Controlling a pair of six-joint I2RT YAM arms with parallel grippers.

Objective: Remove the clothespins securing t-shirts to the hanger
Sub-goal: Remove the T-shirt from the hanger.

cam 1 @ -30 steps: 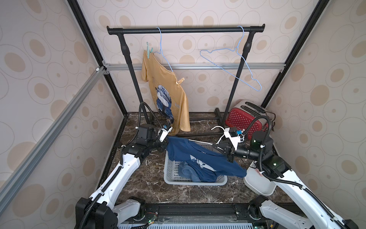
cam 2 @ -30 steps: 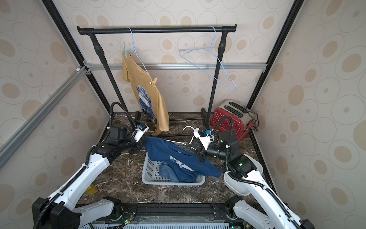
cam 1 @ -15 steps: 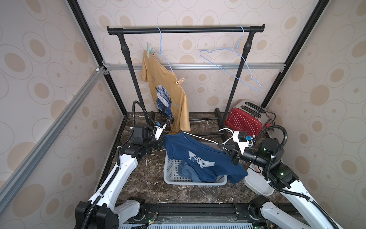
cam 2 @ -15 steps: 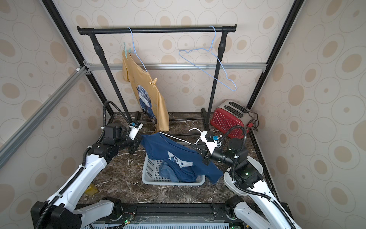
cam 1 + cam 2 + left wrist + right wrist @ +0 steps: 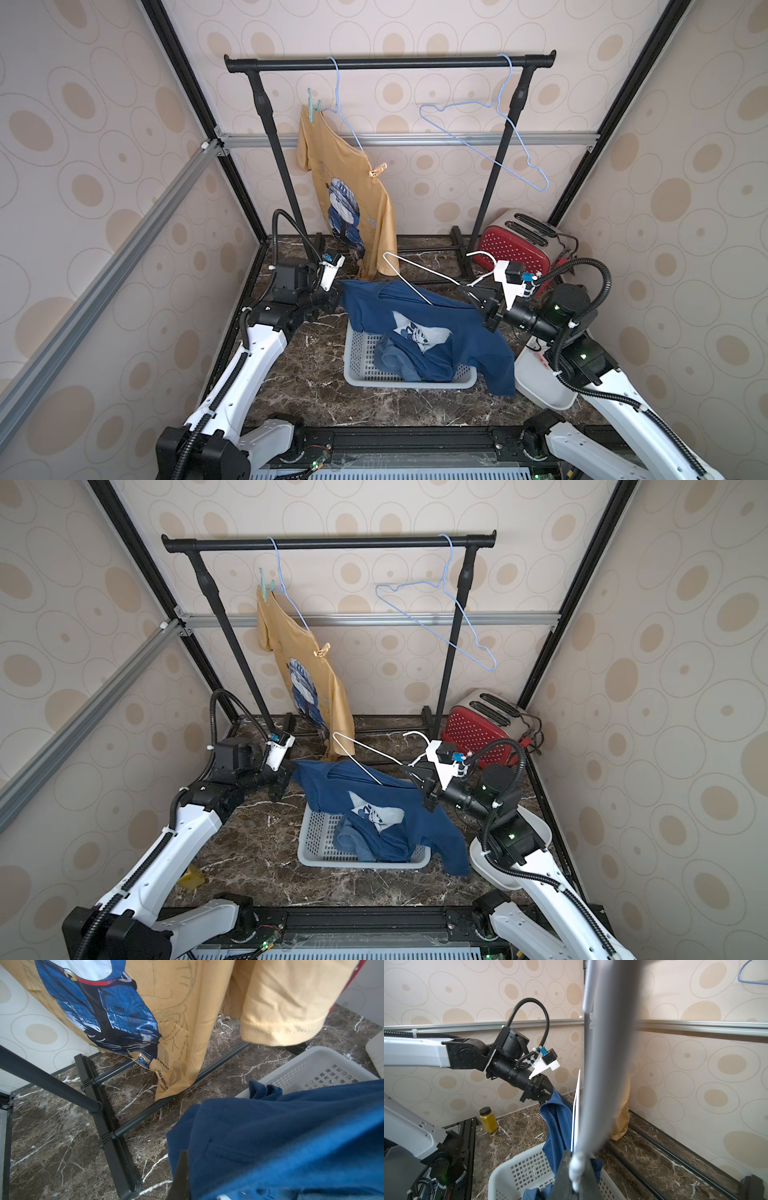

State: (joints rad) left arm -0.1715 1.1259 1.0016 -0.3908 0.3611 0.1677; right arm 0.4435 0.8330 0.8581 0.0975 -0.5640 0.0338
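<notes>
1. While the black rack [image 5: 390, 63] is standing along the back wall, we are seeing a bare blue hanger [image 5: 461, 104] hanging from its bar.
2. The mustard t-shirt [image 5: 345, 178] is hanging from a second blue hanger [image 5: 337, 87], its hem reaching the rack's foot rail.
3. The navy t-shirt [image 5: 419, 309] is stretching in mid-air between the left gripper [image 5: 548, 1096] and the right gripper [image 5: 467, 291], one sleeve drooping outside the right rim of the basket [image 5: 358, 353].
4. The pale perforated basket is sitting mid-scene; we are finding a crumpled medium-blue t-shirt [image 5: 395, 361] lying inside, with the navy shirt's lower folds dipping in too.
5. A white tub [image 5: 536, 388] is sitting under the right arm; we cannot tell its contents.
6. The white hanger [image 5: 419, 268] is poking out of the navy collar.
7. The right gripper is clamping that hanger's neck, fingers closed on it; the left gripper is pinching the navy shirt's edge, fingers closed on cloth.
8. A black-lidded jar [image 5: 488, 1120] filled with something yellow is standing near the left wall.
9. A teal clothespin [image 5: 311, 109] is gripping the mustard shirt's raised shoulder, and a tan clothespin [image 5: 377, 170] is gripping the lower one.
</notes>
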